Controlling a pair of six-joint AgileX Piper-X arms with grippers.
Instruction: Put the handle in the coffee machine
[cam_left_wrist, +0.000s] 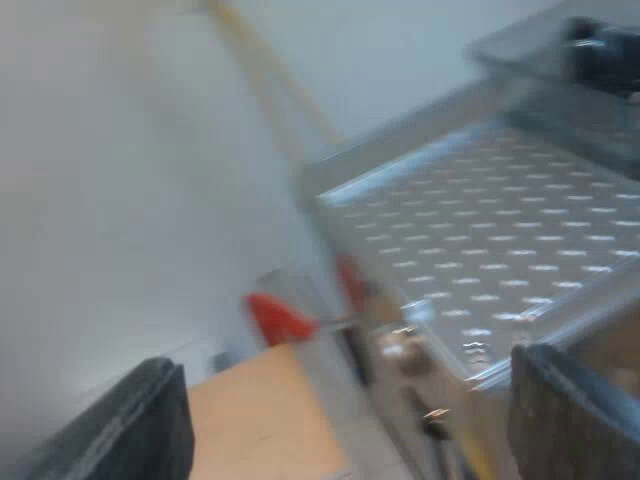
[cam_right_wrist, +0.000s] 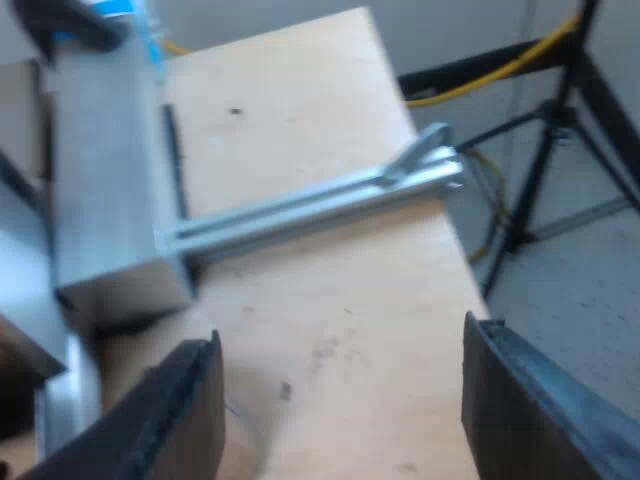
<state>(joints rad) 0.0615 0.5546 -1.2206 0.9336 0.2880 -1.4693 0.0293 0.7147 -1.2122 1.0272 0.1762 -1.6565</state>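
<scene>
Left gripper (cam_left_wrist: 345, 400) — fingers released, spread wide, nothing between them. Aimed past the table (cam_left_wrist: 260, 420) at the front of the espresso machine (cam_left_wrist: 500, 240); reads as an approach pose toward the task's thing, not a carry. Dimpled metal top of the machine at roughly 1 o'clock off the fingers. Dark shape beyond it, probably the bean hopper (cam_left_wrist: 600, 50), too smeared to confirm.

Handle (cam_left_wrist: 275, 315) — not made out; the red-tipped stub is a clamp beside the machine, about 11 o'clock off the fingers. Second red patch (cam_left_wrist: 350, 285) close beside it, near 12 o'clock; cannot tell what it belongs to. No metal basket made out.

Right gripper (cam_right_wrist: 340, 380) — likewise released, wide, empty. Hangs over bare wooden table, near nothing the task needs; looks held out of the way so the other arm can work. At about 12 o'clock off its fingers, an aluminium rail (cam_right_wrist: 320, 205) across the table, one end touching a grey metal block (cam_right_wrist: 105, 180) at about 10 o'clock. Past the table's edge, a black tripod (cam_right_wrist: 560, 150) on the floor at about 2 o'clock.

Counts: grippers 2, both empty; espresso machine 1; red patches 2; rail 1; metal block 1; tripod 1.
</scene>
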